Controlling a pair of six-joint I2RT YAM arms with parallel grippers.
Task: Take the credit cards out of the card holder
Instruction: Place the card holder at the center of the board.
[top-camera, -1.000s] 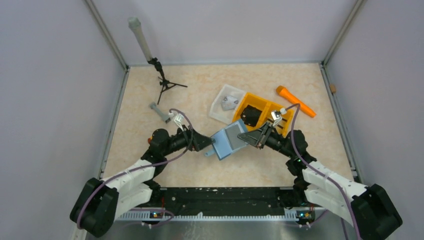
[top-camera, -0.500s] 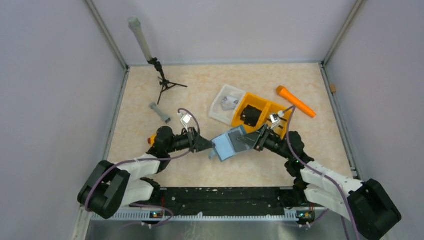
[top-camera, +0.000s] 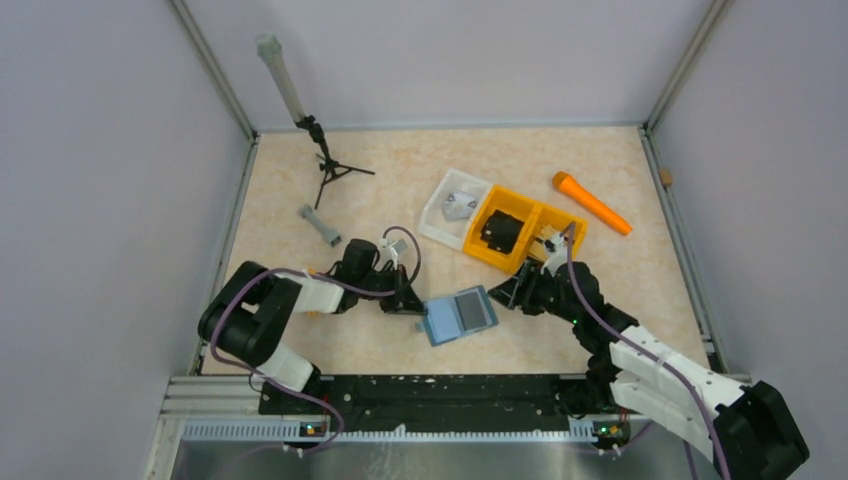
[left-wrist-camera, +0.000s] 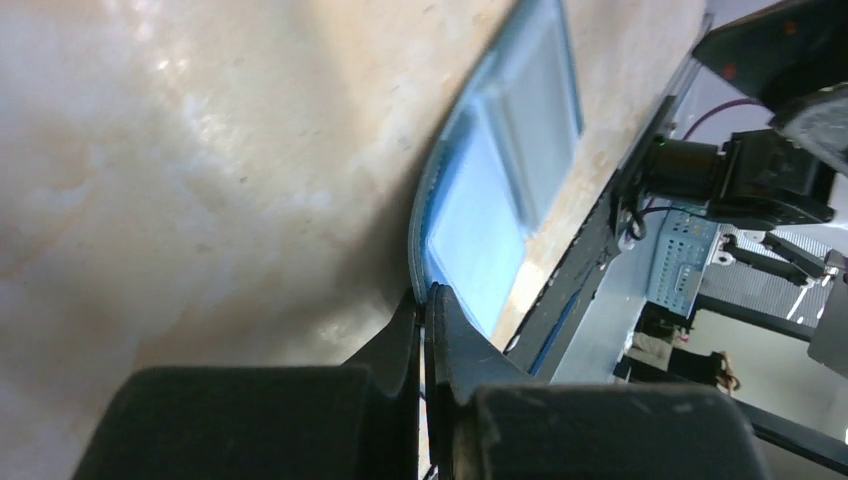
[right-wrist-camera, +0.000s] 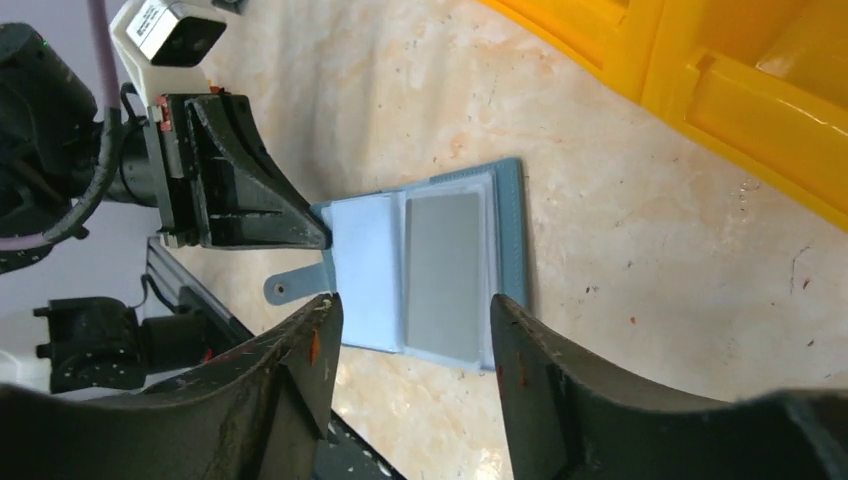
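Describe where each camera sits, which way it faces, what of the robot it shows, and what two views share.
Top external: above and behind the bases, looking down on the table; the left arm and right arm show whole.
Left wrist: low over the table, looking along the shut left end effector at the card holder edge it pinches.
Right wrist: looking down past the open right end effector at the card holder.
Shared: both wrist views show the card holder.

top looks down; wrist views (close, low) share the card holder (right-wrist-camera: 362, 270).
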